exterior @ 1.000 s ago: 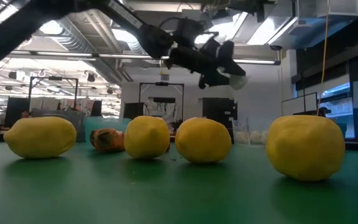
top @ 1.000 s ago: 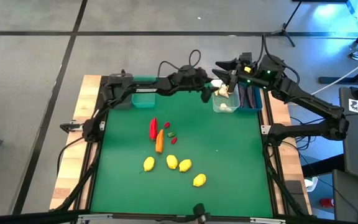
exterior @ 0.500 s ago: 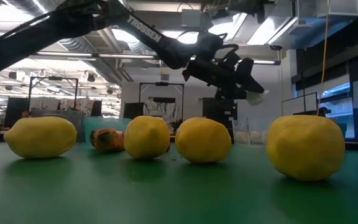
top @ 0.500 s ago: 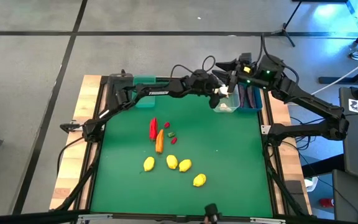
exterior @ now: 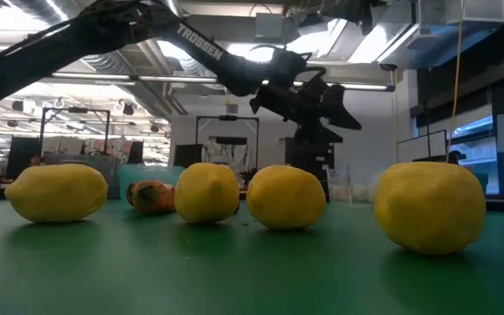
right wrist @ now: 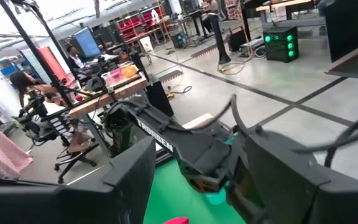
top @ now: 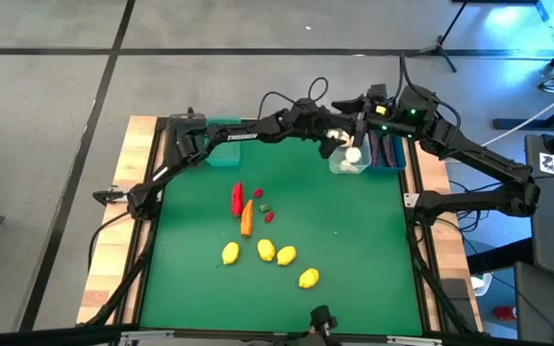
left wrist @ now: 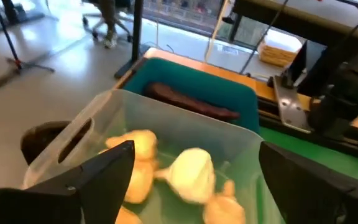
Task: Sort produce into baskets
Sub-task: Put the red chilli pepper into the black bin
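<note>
My left gripper (top: 339,142) hovers open and empty over the clear bin (top: 336,165) at the table's far right. In the left wrist view its fingers (left wrist: 194,155) stand apart above several white garlic bulbs (left wrist: 191,174) lying in that bin. The blue bin (left wrist: 194,78) beside it holds a dark eggplant (left wrist: 191,102). My right gripper (top: 347,99) waits open above the far edge, behind the bins. Several lemons (top: 265,250), a red pepper (top: 237,199), a carrot (top: 247,219) and tiny berries (top: 268,217) lie on the green mat.
A teal bin (top: 224,152) stands at the far edge, left of centre, under my left arm. In the low view the lemons (exterior: 285,197) fill the foreground, with the carrot (exterior: 151,197) behind them. Bare green mat lies toward the near and right sides.
My left gripper has carried a white garlic bulb toward the table's right, over the clear bin, and let it go. The bulb has dropped into the bin among the others, and the fingers are now empty.
</note>
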Robot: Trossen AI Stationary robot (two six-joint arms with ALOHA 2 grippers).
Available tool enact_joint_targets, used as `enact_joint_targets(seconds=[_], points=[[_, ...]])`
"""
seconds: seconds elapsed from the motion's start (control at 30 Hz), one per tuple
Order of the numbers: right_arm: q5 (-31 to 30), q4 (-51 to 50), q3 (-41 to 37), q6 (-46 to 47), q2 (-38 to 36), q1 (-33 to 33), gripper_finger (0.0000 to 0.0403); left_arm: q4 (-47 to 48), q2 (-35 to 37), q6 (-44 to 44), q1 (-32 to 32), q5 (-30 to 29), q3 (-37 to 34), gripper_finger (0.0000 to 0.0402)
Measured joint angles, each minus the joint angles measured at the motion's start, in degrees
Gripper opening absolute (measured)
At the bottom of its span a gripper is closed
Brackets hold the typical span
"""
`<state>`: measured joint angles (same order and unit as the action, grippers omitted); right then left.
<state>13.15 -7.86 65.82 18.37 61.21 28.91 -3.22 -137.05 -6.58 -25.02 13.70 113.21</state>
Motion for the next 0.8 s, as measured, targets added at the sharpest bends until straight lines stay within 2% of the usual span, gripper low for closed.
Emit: enact_joint_targets(seconds=[0.23,0.3,0.43,0.63,0.8], points=[[0.01,-0.21,0.0,-1.16,-0.91,0.0,0.0248,11.98,9.17,1.82,-0.88,13.15,1.09,0.0345],[0.0,-0.36,0.0,-2.07,-1.42,0.0,0.0248,14.24,12.72,3.85,-1.32,15.03,1.25,0.0345],[-0.05,-1.19,-0.02,-2.53,-2.93,-0.01,0.0248,24.54,20.04,10.8,-2.3,18.8,1.25,0.0345],[-0.09,-4.18,-0.01,-2.6,-3.93,-0.04,0.0248,49.5,32.73,20.49,-3.51,19.1,1.25,0.0345],[-0.15,-5.26,-0.01,-2.81,-3.87,-0.04,0.0248,72.77,40.53,23.23,-2.54,13.83,1.22,0.0345]])
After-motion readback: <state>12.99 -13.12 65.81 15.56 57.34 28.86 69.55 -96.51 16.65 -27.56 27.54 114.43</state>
